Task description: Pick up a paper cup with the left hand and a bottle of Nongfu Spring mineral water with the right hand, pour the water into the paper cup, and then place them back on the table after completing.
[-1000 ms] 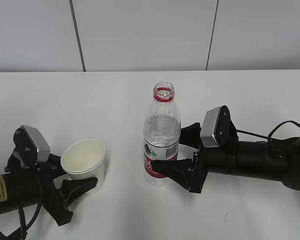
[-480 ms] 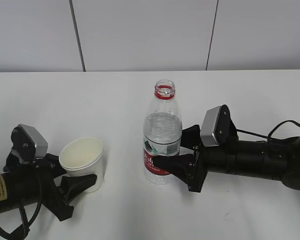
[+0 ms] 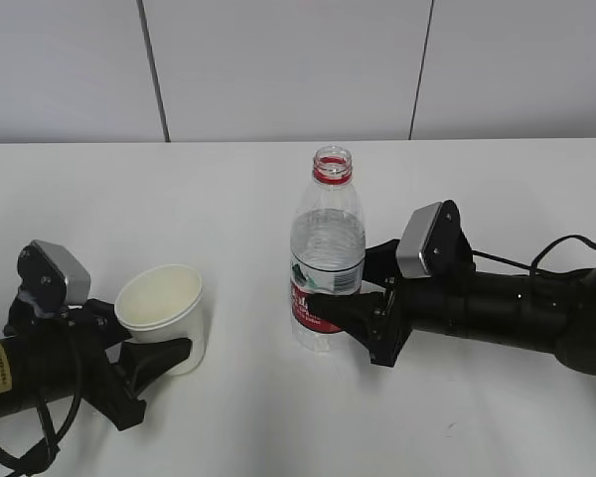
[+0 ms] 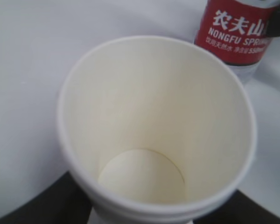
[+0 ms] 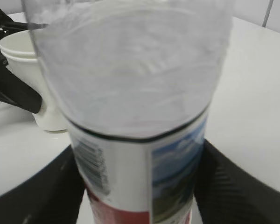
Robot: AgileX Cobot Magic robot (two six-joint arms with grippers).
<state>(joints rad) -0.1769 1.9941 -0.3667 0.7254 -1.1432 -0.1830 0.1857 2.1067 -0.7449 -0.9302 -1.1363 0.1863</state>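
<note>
Exterior view: 2 arms lie low over the table (image 3: pixel 228 179), each with its task thing between its jaws.
Left gripper (image 3: pixel 144 348): nearest the camera, clamped round the lower wall of the cup (image 3: pixel 162 313); the left wrist view shows the cup (image 4: pixel 156 126) filling the frame, dark fingers at both bottom corners.
Cup: tilted a little, mouth up, inside dry and empty; whether its base sits on the table I cannot tell.
Cup risk: thin paper under a side grip could buckle or slide out, and a deformed rim would make a poorer target for the pour.
Right gripper (image 3: pixel 363 313): jaws on either side of the bottle (image 3: pixel 326 268) at its red label; the right wrist view shows a black finger pressed to each flank of the bottle (image 5: pixel 135 116), so I judge it gripped.
Bottle: upright near the table's middle, cap off, water (image 3: pixel 328 253) filling the lower part up to near the shoulder; base at or just above the table.
Bottle risk: soft plastic, open neck; a hard squeeze or jerky tilt could send water out before the mouth is over the cup.
Gap: cup and bottle stand apart; a pour begun before they meet would wet the table.
Grip height: hold is low on the bottle, so the heavy top could swing when tipped.
</note>
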